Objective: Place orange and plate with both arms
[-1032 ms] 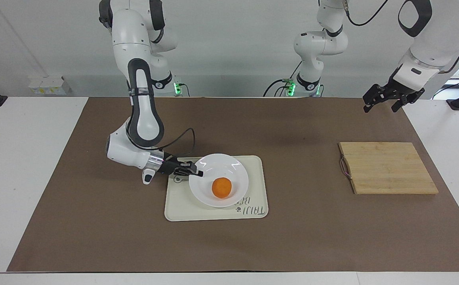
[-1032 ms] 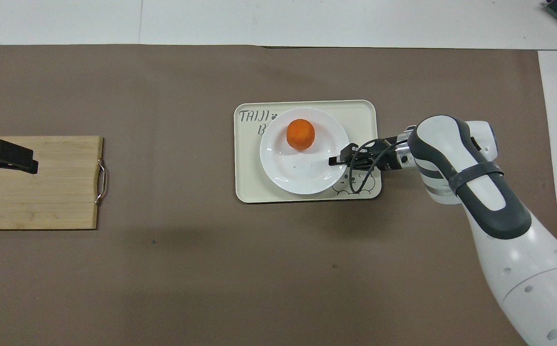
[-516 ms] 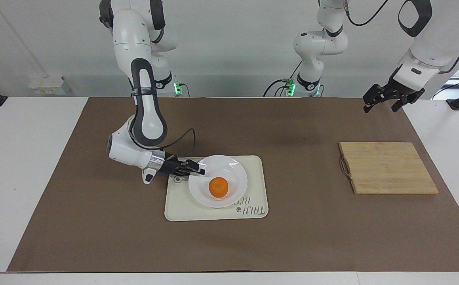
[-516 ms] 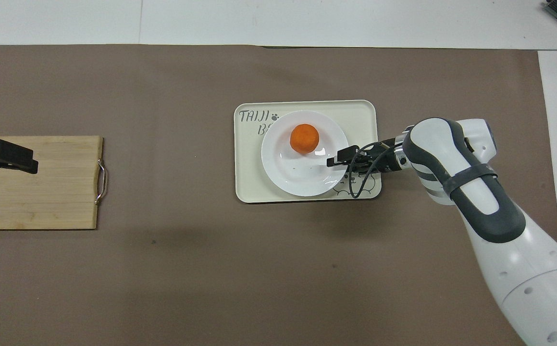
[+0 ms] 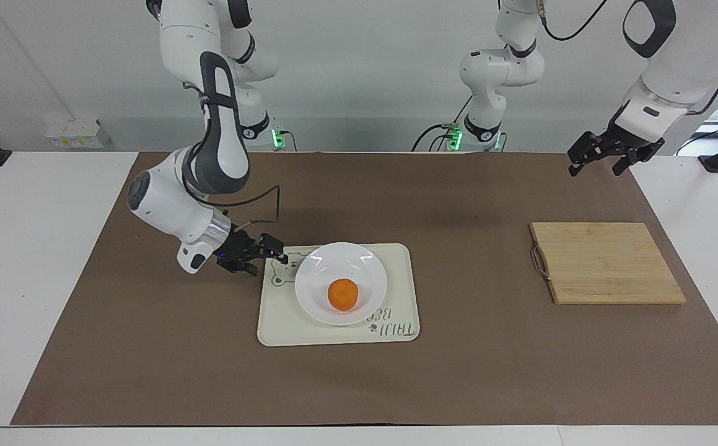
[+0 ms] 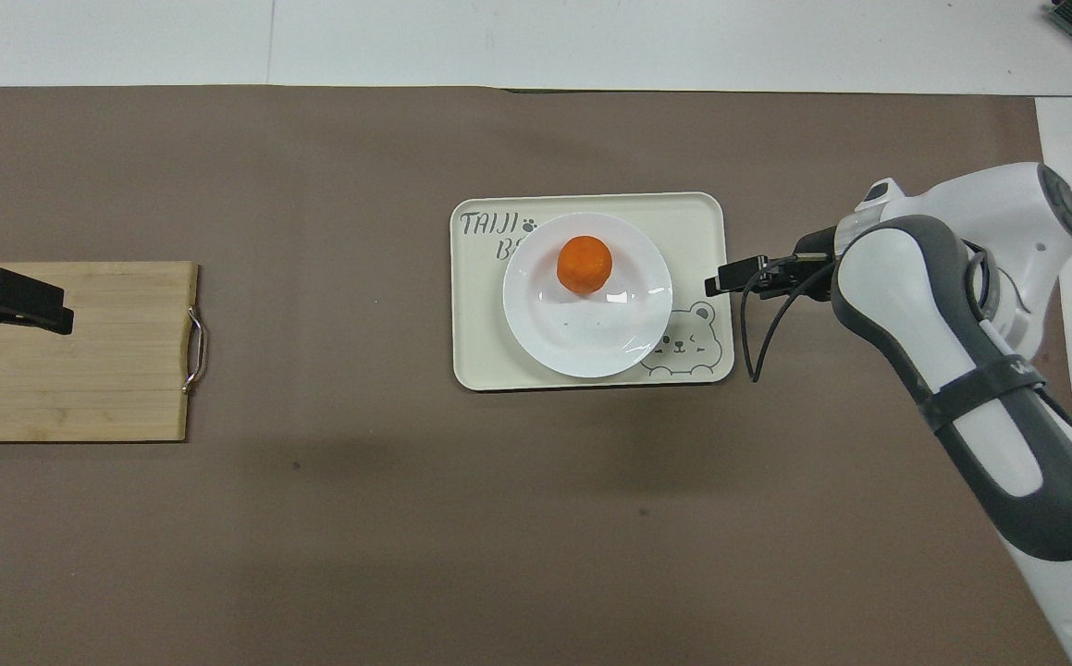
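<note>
The white plate (image 5: 359, 266) (image 6: 582, 333) lies flat on a cream tray (image 5: 278, 322) (image 6: 480, 351) in the middle of the table. The orange (image 5: 342, 294) (image 6: 584, 265) rests in the plate, toward the rim farther from the robots. My right gripper (image 5: 269, 257) (image 6: 720, 277) is open and holds nothing. It hovers low over the tray's edge at the right arm's end, apart from the plate's rim. My left gripper (image 5: 595, 168) (image 6: 36, 310) hangs open and high over the wooden board, waiting.
A wooden board (image 5: 606, 263) (image 6: 82, 370) with a metal handle lies toward the left arm's end of the table. A brown mat (image 5: 458, 371) covers the table, with a white margin around it.
The plate with the orange came down flat onto the tray. My right gripper let go of the plate's rim, opened and drew back and up toward the right arm's end. The left arm stayed still.
</note>
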